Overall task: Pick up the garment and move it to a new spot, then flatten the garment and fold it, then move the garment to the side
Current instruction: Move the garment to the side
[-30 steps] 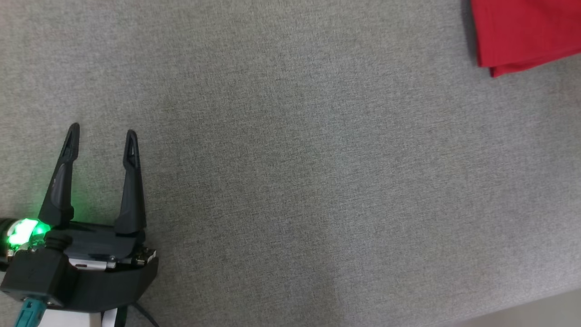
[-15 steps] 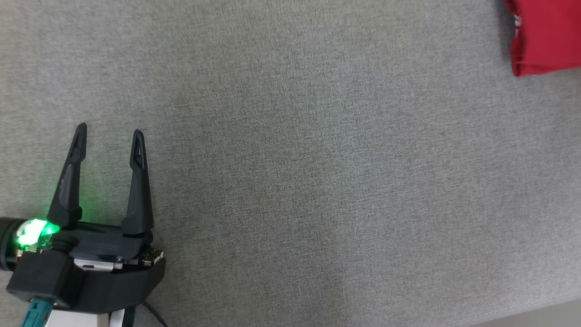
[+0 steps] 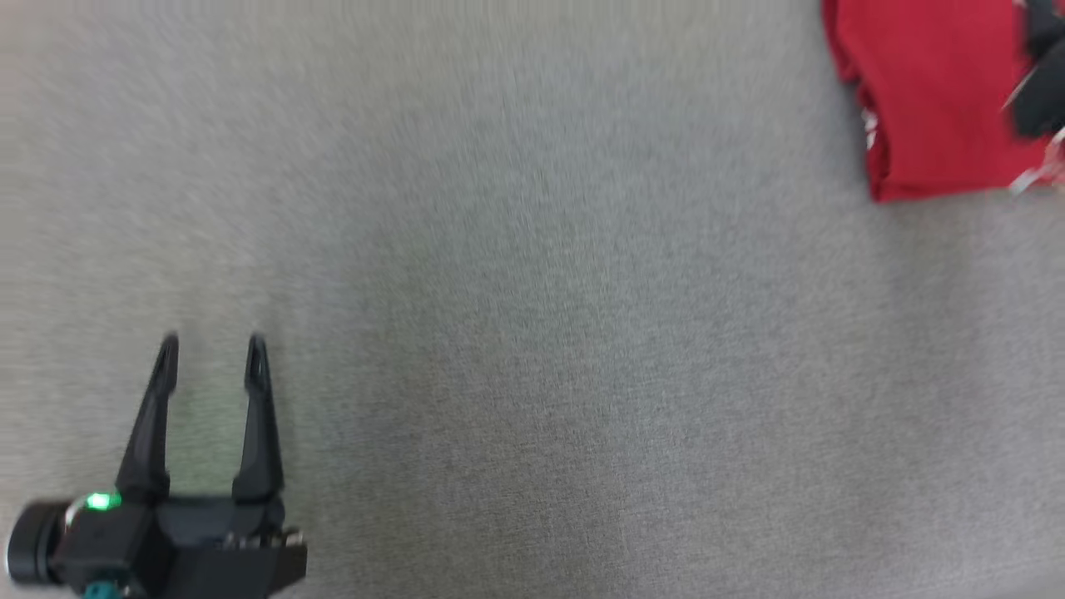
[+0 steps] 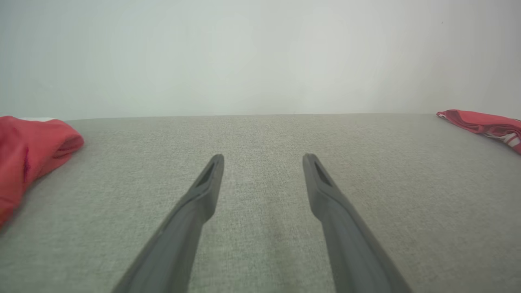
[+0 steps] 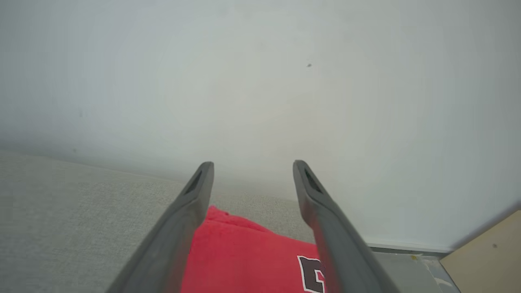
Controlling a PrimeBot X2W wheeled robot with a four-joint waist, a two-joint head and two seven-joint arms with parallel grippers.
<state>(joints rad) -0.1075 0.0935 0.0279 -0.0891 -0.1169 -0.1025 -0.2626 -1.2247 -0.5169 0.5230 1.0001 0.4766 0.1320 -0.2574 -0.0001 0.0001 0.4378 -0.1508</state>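
Grey fabric surface (image 3: 532, 333) carries the red garment (image 3: 932, 100), folded, at its far right corner; I read that as the side spot. Right gripper (image 5: 252, 165) hangs just over the garment, fingers spread wide and holding nothing, probably a release. Left gripper (image 3: 212, 343), also wide and empty, is moving near the near left corner, clear of the work. Versus the earlier frame: the head camera has shifted, and the right gripper's dark bulk now shows over the garment.

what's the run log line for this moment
left pincer: open, empty | right pincer: open over red garment | garment: lying on grey surface
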